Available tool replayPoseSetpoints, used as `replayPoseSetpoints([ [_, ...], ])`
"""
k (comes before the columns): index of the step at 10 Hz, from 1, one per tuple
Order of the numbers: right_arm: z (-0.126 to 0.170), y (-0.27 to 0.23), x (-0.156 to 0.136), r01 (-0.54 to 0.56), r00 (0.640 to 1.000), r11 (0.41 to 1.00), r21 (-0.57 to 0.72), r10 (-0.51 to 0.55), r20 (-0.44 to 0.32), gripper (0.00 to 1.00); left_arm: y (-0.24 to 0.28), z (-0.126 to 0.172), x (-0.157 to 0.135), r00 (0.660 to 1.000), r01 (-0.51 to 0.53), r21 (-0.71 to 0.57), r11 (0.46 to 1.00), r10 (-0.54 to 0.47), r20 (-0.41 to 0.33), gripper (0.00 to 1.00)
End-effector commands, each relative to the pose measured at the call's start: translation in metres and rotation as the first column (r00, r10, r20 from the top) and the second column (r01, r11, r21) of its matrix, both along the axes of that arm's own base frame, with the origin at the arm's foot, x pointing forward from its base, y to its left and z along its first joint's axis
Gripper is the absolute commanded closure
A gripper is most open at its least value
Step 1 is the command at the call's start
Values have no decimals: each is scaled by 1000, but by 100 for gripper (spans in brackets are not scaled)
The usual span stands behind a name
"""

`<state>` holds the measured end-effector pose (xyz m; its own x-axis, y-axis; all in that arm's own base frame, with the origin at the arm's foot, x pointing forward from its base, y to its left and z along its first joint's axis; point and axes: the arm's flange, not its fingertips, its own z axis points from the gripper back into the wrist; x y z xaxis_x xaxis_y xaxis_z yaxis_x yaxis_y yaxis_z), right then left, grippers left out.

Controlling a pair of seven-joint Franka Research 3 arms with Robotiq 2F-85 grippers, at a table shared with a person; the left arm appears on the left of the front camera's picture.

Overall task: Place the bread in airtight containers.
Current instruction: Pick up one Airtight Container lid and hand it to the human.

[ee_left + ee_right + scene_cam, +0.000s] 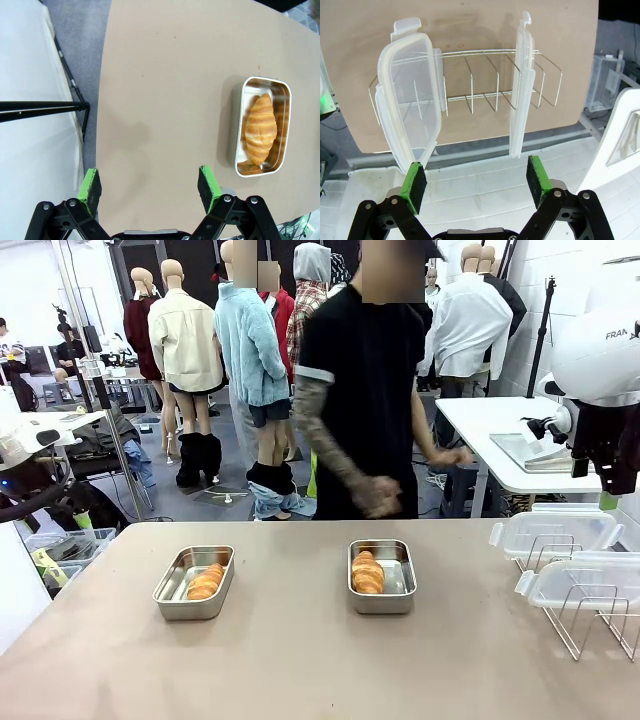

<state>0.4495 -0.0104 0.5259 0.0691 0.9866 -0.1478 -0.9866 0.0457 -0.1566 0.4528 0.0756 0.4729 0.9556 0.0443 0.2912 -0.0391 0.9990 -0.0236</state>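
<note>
Tan table [300, 660], crowded workshop beyond, left container [176, 585] and right container [396, 578] lidless, well apart, bread roll [205, 582] in one, second roll [367, 572] in the other, clear lids [410, 95] upright in wire rack [492, 80] at table's edge, person [360, 390] at far side, possibly a tray on white side table [480, 420], left gripper [149, 181] and right gripper [476, 172] spread wide, empty.

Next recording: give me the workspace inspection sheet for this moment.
Surface: tan table, no spills seen.
Job's things: left container holds left roll; right container holds right roll; both lidless.
Clutter: wire rack at the robot's right, with far lid and near lid propped in it.
Grippers: left gripper open over bare table; right gripper open, facing the rack.
Cables: nothing seen on the table.
Surroundings: person at far side, hands off table.
</note>
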Motion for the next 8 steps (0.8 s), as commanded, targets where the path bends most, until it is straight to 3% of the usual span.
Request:
replayPoseSetpoints([
  [1,0,0,-1,3,1000,1000,10,-3,-2,0,1,0,0,1000,-8,2,1000,8,-1,0],
  [8,0,0,-1,3,1000,1000,10,-3,-2,0,1,0,0,1000,-8,2,1000,8,-1,0],
])
